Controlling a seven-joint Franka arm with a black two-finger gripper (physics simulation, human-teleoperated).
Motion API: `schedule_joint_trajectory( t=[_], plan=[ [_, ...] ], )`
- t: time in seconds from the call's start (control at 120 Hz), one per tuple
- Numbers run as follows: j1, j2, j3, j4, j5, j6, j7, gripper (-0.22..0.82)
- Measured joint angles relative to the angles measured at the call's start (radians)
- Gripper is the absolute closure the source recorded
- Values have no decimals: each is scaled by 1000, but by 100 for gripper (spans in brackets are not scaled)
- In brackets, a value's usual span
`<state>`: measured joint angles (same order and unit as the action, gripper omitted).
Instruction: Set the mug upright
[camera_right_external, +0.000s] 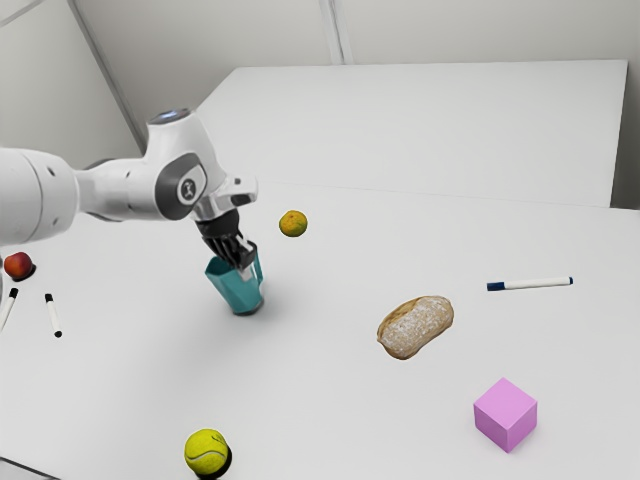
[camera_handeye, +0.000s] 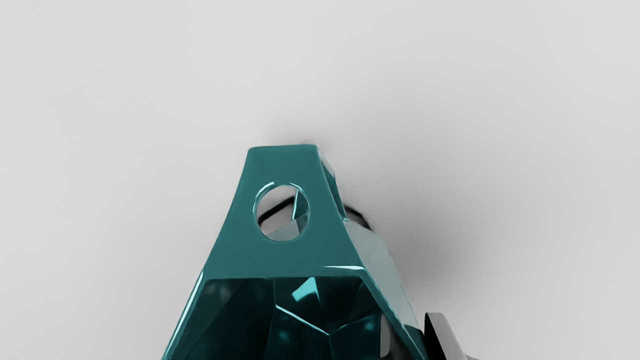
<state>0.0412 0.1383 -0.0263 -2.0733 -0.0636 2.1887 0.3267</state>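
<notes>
The broad white table (camera_right_external: 330, 400) carries the work; over it reaches the white jointed Franka arm (camera_right_external: 130, 190). The faceted teal mug (camera_right_external: 238, 292) stands below the hand, mouth up but leaning toward the exterior view's left. The black two-finger gripper (camera_right_external: 246, 268) appears clamped on the mug's wall near the mouth, one finger (camera_handeye: 442, 335) outside, the other within. Judged advice: a slow turn of the wrist, swinging the mouth toward the exterior view's right, should bring the mug plumb. The grip is off-centre, so a hasty turn could pivot the mug in the pads. Whether the small base (camera_right_external: 247, 311) bears on the table cannot be determined; release should wait until it sits flat.
</notes>
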Motion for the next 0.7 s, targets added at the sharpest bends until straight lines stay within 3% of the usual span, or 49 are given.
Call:
schedule_joint_trajectory(
  t=[0.092,0.25,0.367,0.508,0.7],
  plan=[
    [-4,3,0,-21,0,28,-19,73],
    [-7,-1,0,-36,-8,64,-37,39],
    [-17,-24,0,-36,-10,68,-48,22],
    [-22,-87,0,-11,-11,30,-56,12],
    [-15,-91,3,206,-15,-124,-63,5]
  ],
)
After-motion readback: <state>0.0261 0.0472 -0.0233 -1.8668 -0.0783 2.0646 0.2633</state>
